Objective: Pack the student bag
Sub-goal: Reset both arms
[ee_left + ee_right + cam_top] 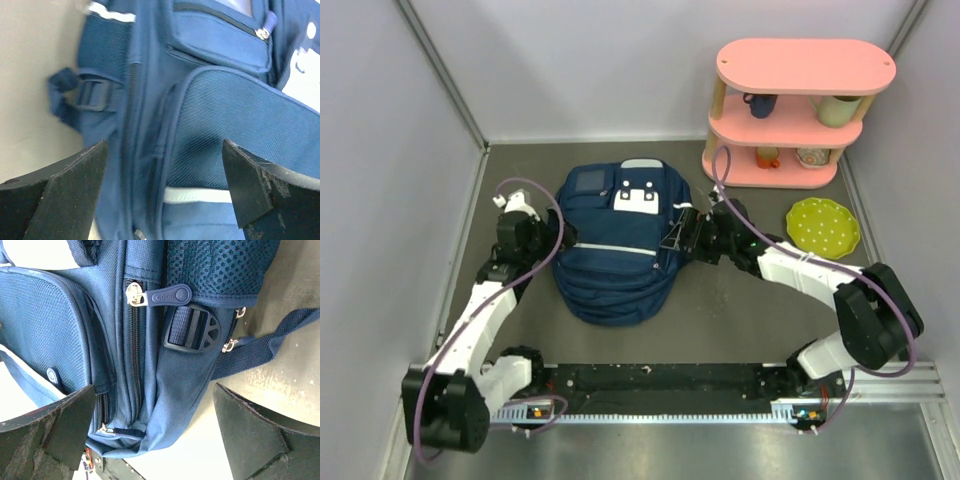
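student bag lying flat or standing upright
Lying flat: the student bag rests back-down on the table, its front pocket and white patches facing the overhead camera.

Pale lilac-grey walls (pixel 620 60) on three sides, metal strips (pixel 440 70) at the panel joins, dark grey matte tabletop (pixel 740 320) flecked with pale specks, pink three-tier oval shelf (pixel 805 65) on wooden posts in the far right corner, brushed metal ledge (pixel 720 450) along the near edge, even diffuse light, soft shadows

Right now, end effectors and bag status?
Left end effector open, right end effector open, flanking student bag. Bag flat on table. Nothing in the way.
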`<state>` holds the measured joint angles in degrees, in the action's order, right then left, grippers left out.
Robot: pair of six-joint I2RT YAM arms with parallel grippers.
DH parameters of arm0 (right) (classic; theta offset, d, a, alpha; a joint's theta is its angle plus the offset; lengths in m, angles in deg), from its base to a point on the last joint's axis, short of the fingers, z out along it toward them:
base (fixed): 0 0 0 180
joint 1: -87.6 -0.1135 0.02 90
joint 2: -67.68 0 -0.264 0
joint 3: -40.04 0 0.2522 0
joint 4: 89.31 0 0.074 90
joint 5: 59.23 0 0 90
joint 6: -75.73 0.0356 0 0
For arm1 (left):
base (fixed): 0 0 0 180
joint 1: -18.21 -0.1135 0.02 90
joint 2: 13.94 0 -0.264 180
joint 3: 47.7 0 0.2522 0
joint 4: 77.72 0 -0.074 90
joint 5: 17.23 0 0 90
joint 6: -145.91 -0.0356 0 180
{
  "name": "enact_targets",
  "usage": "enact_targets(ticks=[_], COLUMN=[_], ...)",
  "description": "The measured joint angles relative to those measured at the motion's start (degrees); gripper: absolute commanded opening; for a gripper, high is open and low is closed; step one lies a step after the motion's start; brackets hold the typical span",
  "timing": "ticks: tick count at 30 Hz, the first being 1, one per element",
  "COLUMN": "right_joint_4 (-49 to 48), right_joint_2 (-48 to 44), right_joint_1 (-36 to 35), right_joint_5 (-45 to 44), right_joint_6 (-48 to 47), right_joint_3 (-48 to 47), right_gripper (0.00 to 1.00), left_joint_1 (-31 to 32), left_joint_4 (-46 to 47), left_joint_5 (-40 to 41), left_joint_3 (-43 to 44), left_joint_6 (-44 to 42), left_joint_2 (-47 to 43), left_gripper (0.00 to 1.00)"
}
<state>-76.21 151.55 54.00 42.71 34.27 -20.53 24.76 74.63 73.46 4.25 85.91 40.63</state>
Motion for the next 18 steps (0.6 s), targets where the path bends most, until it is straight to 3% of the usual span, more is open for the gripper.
enact_targets(ticks=[8,18], right_joint_4=[0.15,4.79], right_joint_2=[-6.75,-22.03], right_joint_1=[0.02,1.25], right_joint_5=[-1.95,-8.0], right_joint_6=[-2.01,-4.87], right_joint_3=[3.98,14.34], right_gripper=[0.99,0.99], left_joint_1=[-0.07,14.12], left_joint_4=[15.19,20.59], left_joint_5=[-27.12,-25.51], left_joint_3=[-2.25,-2.82], left_joint_6=[2.86,3.85], left_joint_2=[16.35,19.32], left_gripper=[0.98,0.98])
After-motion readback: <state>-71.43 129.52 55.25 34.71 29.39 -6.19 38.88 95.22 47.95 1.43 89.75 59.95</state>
